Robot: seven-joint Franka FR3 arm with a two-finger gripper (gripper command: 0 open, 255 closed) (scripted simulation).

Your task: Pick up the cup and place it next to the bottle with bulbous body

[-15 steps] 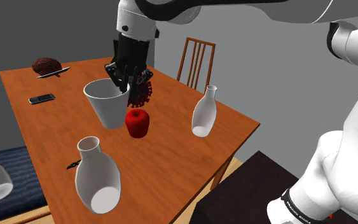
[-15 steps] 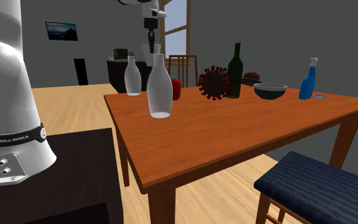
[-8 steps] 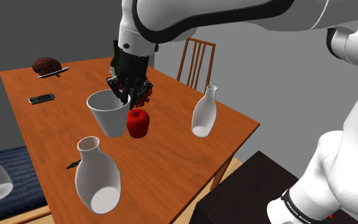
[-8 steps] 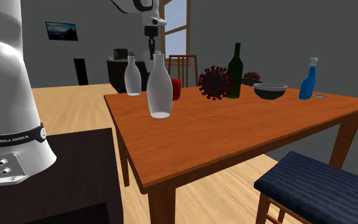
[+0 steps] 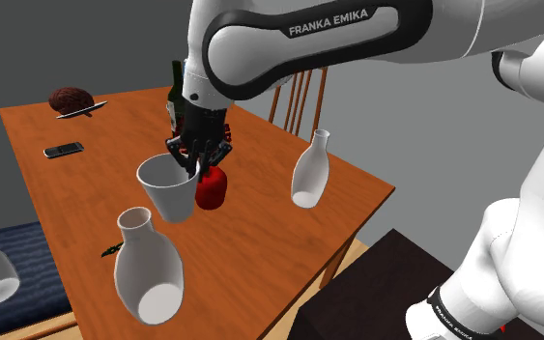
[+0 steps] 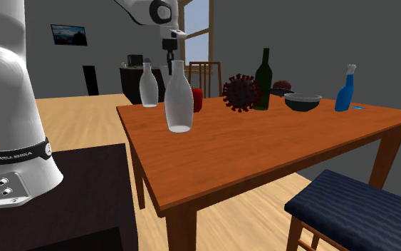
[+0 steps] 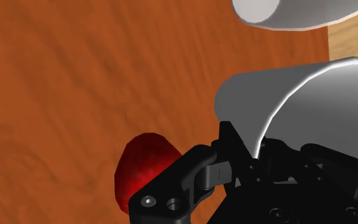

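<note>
Cup [image 5: 168, 188], white, tapered and open-topped, hangs slightly tilted from the claw [image 5: 196, 166]. It sits just beside the glossy red apple [image 5: 214, 189], on the apple's left in the shoulder view, and covers the apple's edge. I cannot tell whether the cup's base clears the bench. The black claw pinches the cup's rim wall on the side nearest the apple. In the wrist view one of its fingers [image 7: 190, 181] lies outside that wall. The apple rests on the brown wooden bench [image 5: 57, 179]. A white bulbous bottle [image 5: 310, 169] with a narrow neck stands upright, apart from the apple on its right in the shoulder view. A larger-looking white bulbous bottle [image 5: 149, 266] stands nearer the camera than the apple.
</note>
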